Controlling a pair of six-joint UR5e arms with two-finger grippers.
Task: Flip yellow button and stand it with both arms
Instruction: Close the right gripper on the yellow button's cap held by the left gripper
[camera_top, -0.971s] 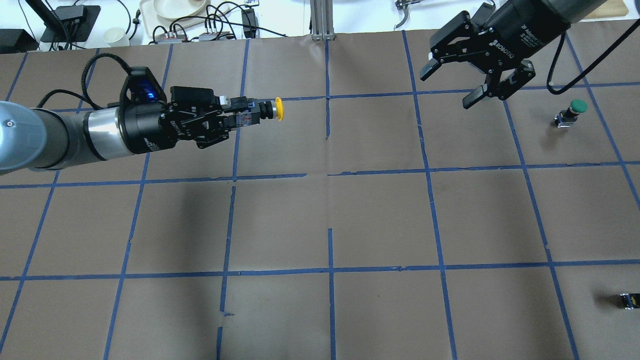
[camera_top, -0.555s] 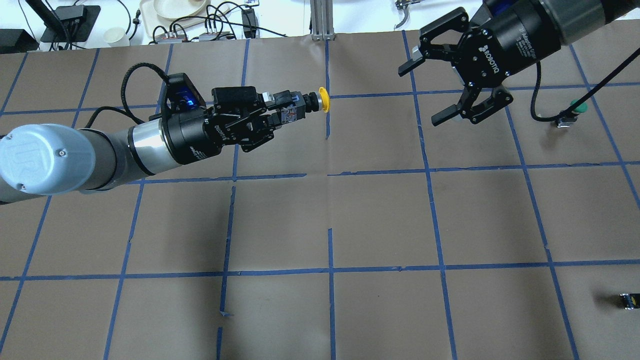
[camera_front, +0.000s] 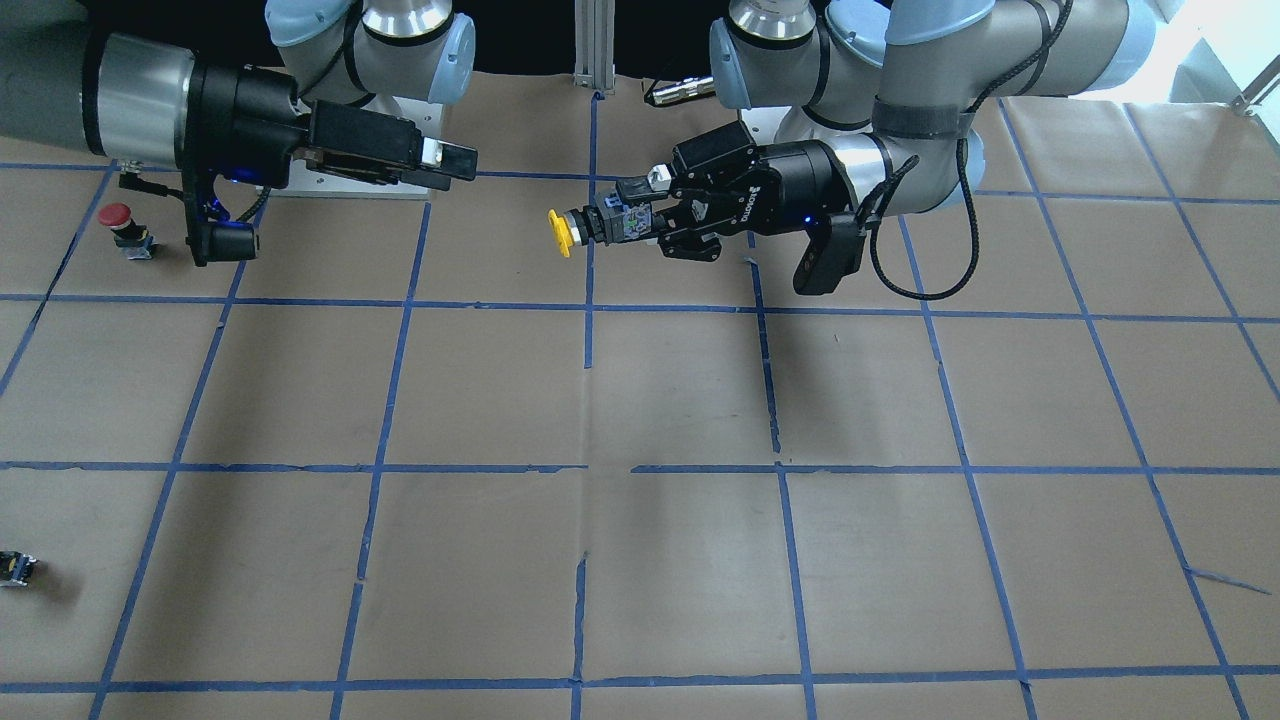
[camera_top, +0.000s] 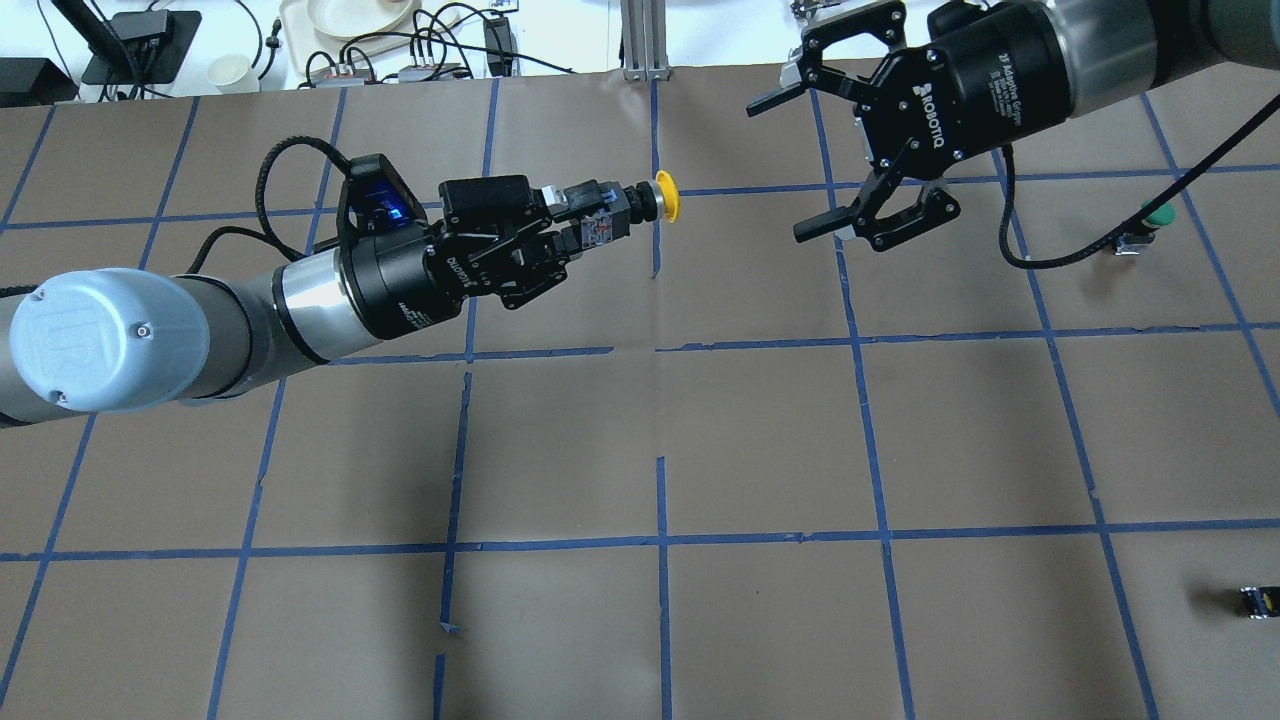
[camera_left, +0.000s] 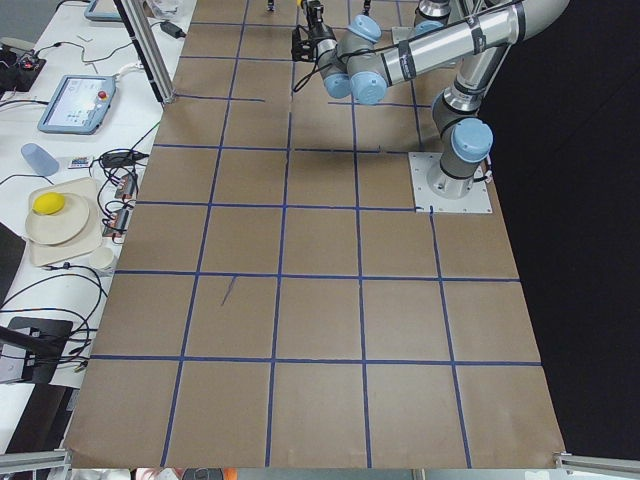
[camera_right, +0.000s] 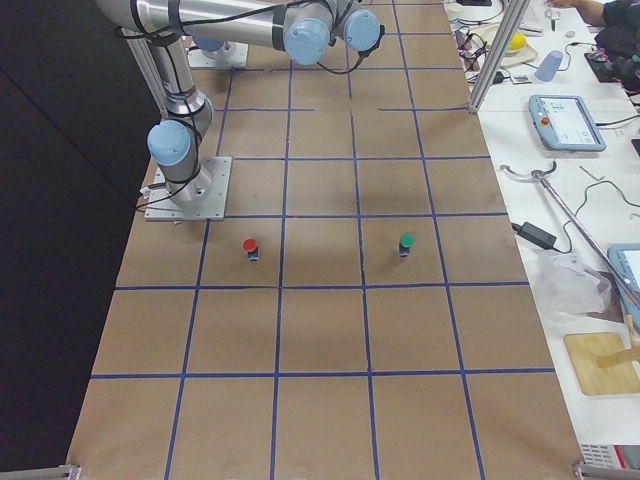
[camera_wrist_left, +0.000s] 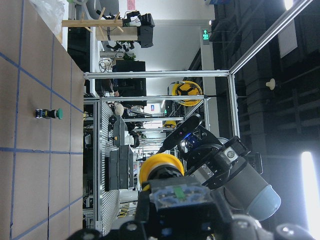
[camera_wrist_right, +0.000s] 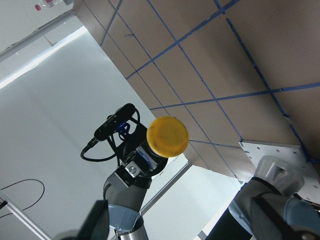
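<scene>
Brown gridded table, left claw clamping yellow button, right claw spread wide, empty

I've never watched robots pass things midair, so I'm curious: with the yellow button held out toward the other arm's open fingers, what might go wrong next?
1. The left arm's fingers grip the yellow button only by its back end, above the table; a bump during handover could knock it loose and drop it.
2. The right arm's fingers are open and not yet touching it; closing off-centre on the round cap might make it slip or tilt.
</scene>
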